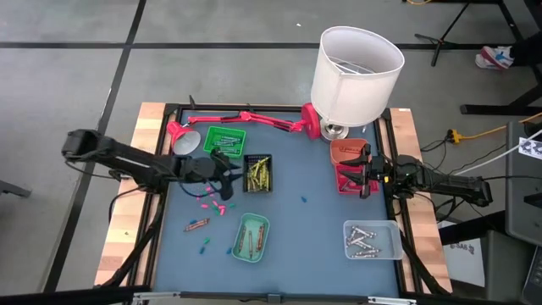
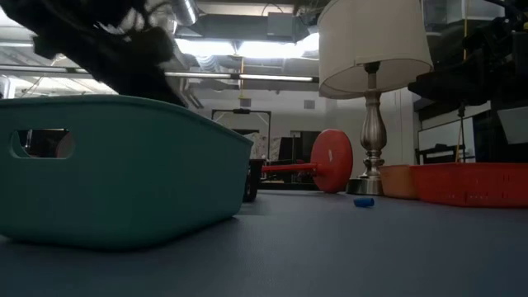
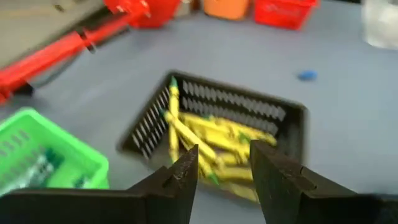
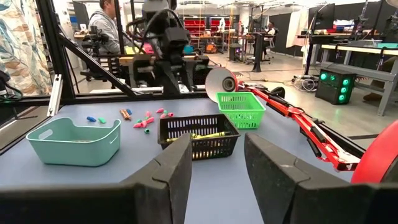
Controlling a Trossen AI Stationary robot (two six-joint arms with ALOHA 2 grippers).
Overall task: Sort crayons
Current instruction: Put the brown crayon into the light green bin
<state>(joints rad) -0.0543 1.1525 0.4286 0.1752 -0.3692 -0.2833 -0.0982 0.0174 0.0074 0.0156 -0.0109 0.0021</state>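
Blue-grey table mat [image 1: 296, 237] framed by pale wooden table edges [image 1: 127, 212]. Near the back: white-shaded table lamp [image 1: 356, 72] on a silvery stem, red desk lamp [image 1: 246, 120] lying flat beside it. Green mesh basket [image 1: 225, 139] just beside a black mesh basket [image 1: 257, 173]. Orange tray [image 1: 345, 151] touching a red basket [image 1: 349, 176] on the right. Teal tray [image 1: 250, 237] near the front; clear tray [image 1: 373, 240] at front right. Seated person [image 4: 107, 25] beyond the table.

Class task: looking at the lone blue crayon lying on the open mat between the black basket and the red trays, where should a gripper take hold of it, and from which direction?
Grip the blue crayon across its middle, probably from straight above: it lies flat on the mat with nothing near it.
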